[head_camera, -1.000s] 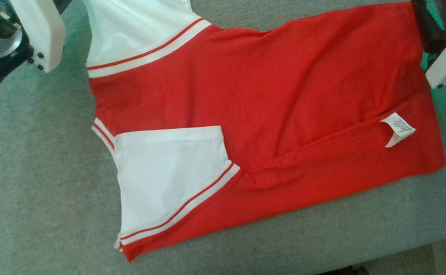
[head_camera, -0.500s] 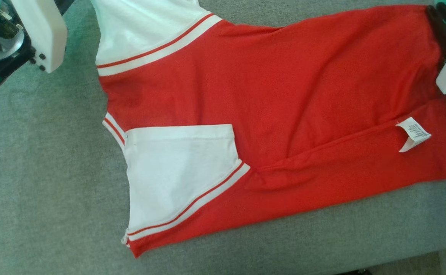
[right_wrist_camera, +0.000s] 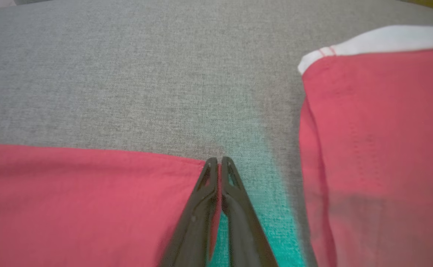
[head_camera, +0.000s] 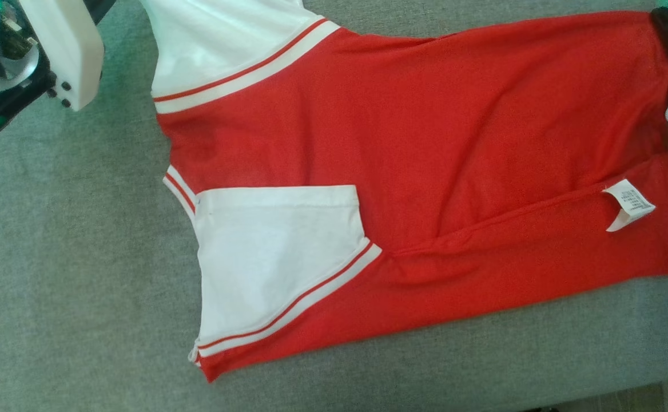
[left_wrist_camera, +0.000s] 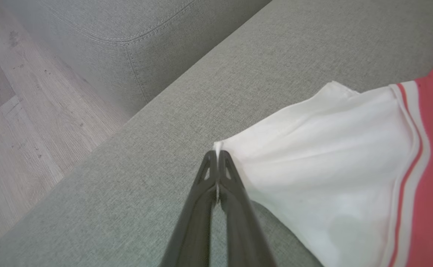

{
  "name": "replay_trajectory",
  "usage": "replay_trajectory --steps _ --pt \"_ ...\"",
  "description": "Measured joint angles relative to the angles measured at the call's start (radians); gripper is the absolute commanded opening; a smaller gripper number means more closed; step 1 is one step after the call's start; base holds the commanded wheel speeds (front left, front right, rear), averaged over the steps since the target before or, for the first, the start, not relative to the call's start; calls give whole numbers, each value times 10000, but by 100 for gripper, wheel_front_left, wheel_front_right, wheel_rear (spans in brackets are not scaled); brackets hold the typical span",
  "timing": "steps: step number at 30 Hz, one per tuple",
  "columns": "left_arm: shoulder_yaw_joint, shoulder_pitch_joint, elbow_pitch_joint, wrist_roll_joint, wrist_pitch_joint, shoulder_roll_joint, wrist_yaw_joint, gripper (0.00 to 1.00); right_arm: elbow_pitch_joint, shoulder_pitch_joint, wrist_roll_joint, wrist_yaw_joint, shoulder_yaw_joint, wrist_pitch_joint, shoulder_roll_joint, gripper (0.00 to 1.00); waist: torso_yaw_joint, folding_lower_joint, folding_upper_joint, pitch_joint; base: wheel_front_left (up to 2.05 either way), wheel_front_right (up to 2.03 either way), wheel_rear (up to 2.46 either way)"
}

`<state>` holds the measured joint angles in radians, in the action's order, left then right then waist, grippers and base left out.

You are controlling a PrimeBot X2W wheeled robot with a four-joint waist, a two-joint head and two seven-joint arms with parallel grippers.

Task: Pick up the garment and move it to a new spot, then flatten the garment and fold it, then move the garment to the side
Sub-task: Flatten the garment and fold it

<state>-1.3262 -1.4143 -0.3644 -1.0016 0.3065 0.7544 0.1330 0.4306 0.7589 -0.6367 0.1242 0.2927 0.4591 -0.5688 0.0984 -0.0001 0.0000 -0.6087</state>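
Red-and-white jersey garment (head_camera: 425, 171) lying partly folded on grey fabric sofa (head_camera: 54, 297), left fingers (left_wrist_camera: 200, 207) clenched on its white sleeve corner, right fingers (right_wrist_camera: 238, 211) pinching the red hem edge, left wrist view adds pale wooden floor (left_wrist_camera: 23, 122), head view the white care label (head_camera: 628, 204).

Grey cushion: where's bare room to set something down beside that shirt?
Bare grey cushion lies wide open left of the garment, plus a narrower strip along its near edge. The far corners are crowded: the left gripper pinches the white sleeve, the right gripper the red hem.
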Motion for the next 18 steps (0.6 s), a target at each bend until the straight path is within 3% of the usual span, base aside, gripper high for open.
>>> replay_trajectory --steps 8,10,14,18 --pt "0 1 69 -4 2 -35 0 0 -27 72 -441 -2 -217 890 0 20 -107 0 0 74 0 0 0" --pt "0 3 79 -4 2 -52 0 0 -100 60 -497 -2 -228 1020 -8 0 -130 0 0 97 0 0 0" --pt "-2 10 98 2 -102 -69 0 0 -251 9 -587 -4 -219 1139 -67 0 -175 0 0 155 0 0 0" --pt "-4 11 130 347 -512 -73 0 0 -502 -173 -541 -4 -159 548 -75 0 -214 1 0 215 0 0 0"
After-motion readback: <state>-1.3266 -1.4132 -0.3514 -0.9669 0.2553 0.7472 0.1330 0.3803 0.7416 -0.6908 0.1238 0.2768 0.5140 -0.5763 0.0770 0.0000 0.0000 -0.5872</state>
